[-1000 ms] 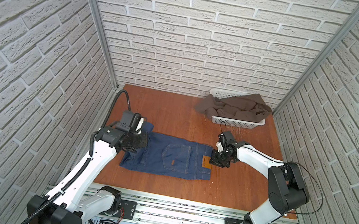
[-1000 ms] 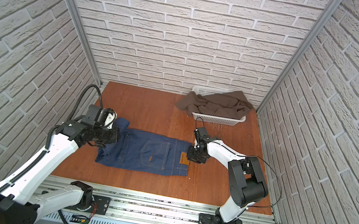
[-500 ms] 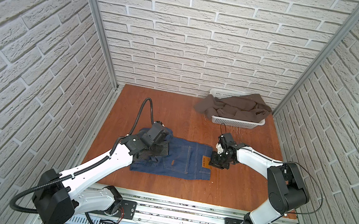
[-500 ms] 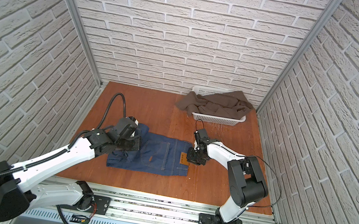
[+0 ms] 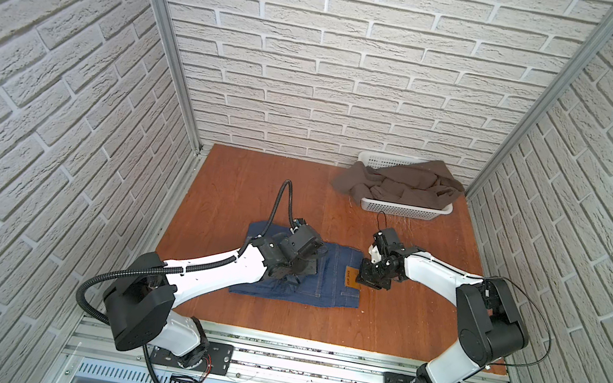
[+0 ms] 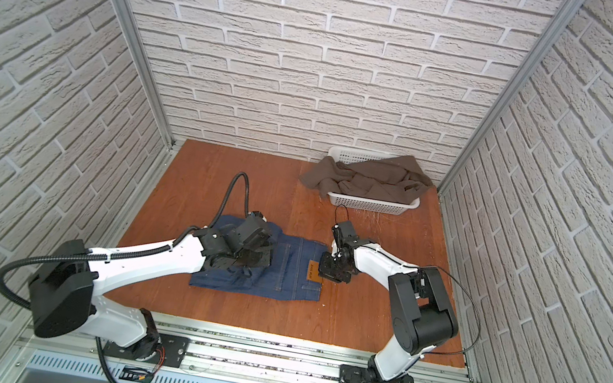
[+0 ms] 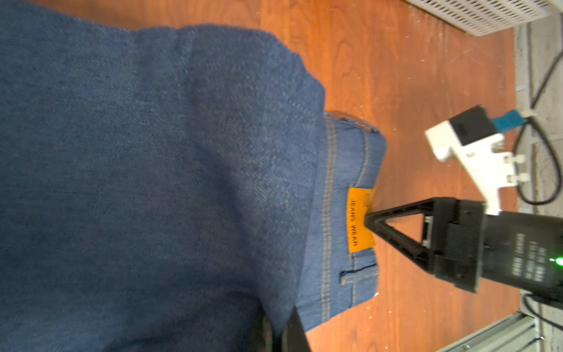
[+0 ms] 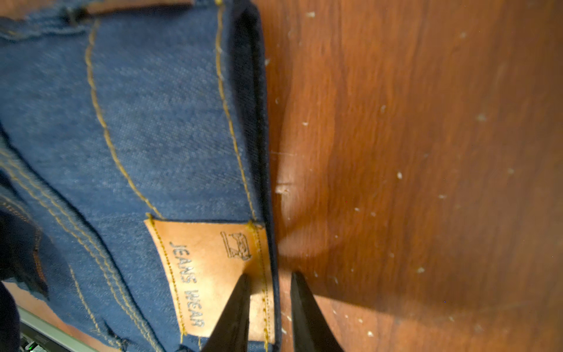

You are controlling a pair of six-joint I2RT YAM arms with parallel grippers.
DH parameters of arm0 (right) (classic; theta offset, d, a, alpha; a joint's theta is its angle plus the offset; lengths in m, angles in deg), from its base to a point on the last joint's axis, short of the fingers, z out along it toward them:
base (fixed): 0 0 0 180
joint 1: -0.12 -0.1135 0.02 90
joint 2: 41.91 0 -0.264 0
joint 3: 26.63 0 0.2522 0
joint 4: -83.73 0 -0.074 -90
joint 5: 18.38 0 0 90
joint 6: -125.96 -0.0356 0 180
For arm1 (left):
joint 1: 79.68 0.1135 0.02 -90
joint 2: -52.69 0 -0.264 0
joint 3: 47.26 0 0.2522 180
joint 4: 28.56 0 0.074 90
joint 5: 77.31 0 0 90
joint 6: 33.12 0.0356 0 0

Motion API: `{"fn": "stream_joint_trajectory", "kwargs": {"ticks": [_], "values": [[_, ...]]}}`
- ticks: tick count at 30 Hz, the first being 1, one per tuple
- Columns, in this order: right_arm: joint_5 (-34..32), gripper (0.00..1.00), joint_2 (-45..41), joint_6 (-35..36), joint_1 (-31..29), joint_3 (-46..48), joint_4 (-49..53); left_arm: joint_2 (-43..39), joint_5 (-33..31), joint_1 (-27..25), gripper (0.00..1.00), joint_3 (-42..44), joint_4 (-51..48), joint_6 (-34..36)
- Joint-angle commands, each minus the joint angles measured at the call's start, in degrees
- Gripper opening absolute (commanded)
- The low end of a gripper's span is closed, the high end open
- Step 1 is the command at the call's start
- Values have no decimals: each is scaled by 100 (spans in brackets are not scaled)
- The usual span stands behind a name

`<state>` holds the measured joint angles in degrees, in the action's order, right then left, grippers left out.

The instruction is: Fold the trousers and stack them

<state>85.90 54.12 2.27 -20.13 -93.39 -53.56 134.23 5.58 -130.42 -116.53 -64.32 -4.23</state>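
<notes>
Right wrist: tool (image 8: 269,285) astride trousers' (image 8: 158,122) waistband.

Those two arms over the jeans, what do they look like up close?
Both arms have white shells with chunky black joints. The left arm trails a ribbed black hose, the right arm a thin black wire. Each ends in a black gripper with pointed triangular fingers and a white camera bracket; a green light glows on the right one.

Count: 1 pair of jeans (image 5: 328,276), 1 white basket (image 5: 403,208), 1 brown garment (image 5: 403,183), 2 arms.
</notes>
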Motion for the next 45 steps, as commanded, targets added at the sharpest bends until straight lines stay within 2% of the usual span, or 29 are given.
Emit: {"fn": "stream_joint_trajectory", "kwargs": {"ticks": [1,20,45], "values": [[47,25,39,-58,21,140,-91,61,-154,-144,0,-324,463,-147],[157,25,74,-111,21,140,-170,1288,275,-561,0,-1144,814,-236],[134,25,-91,-110,21,88,-47,2148,585,-700,0,-1470,922,-365]]}}
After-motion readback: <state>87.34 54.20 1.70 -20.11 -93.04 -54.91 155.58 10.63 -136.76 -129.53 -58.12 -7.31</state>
